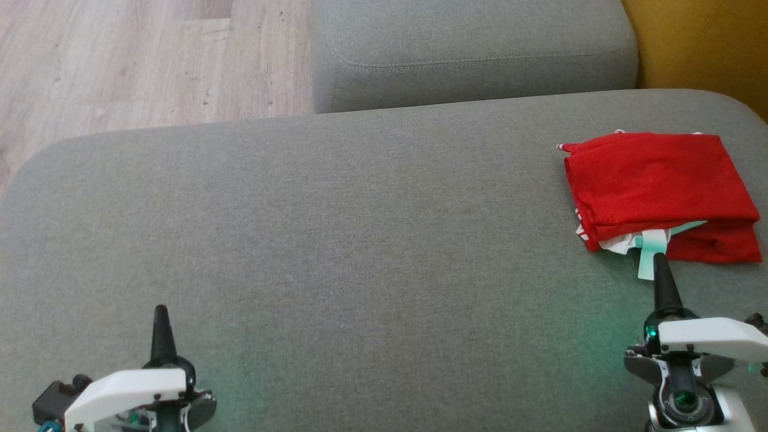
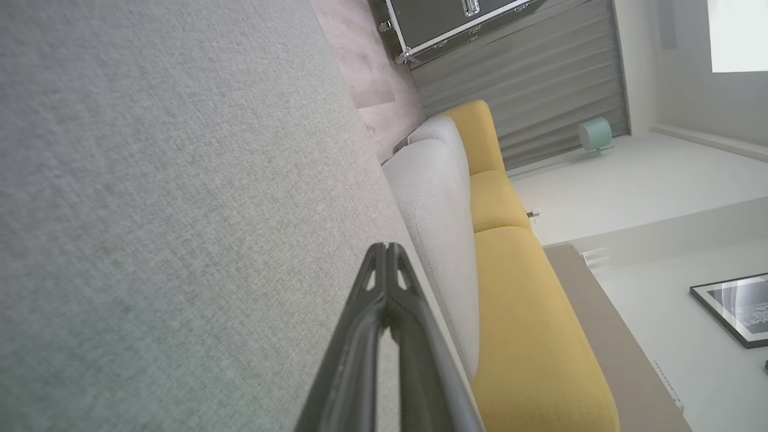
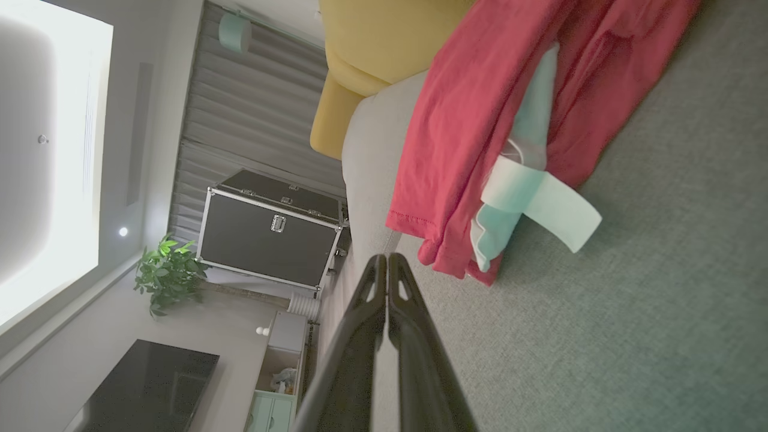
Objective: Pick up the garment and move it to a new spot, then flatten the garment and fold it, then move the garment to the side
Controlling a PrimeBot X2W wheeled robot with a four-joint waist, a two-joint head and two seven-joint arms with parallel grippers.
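The red garment is seen folded at the frame's right, on the grey sofa cushion. The left pincer and right pincer are closed and empty. The move aside is judged done, and only withdrawal is called for.

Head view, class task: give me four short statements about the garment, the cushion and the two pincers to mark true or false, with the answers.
1. The red garment lies folded at the right of the grey cushion. True.
2. The right pincer grips the garment. False: it is shut on nothing, its tip short of the red cloth.
3. The left pincer is open. False: its fingers are pressed together.
4. A pale strip sticks out of the garment's near edge. True.
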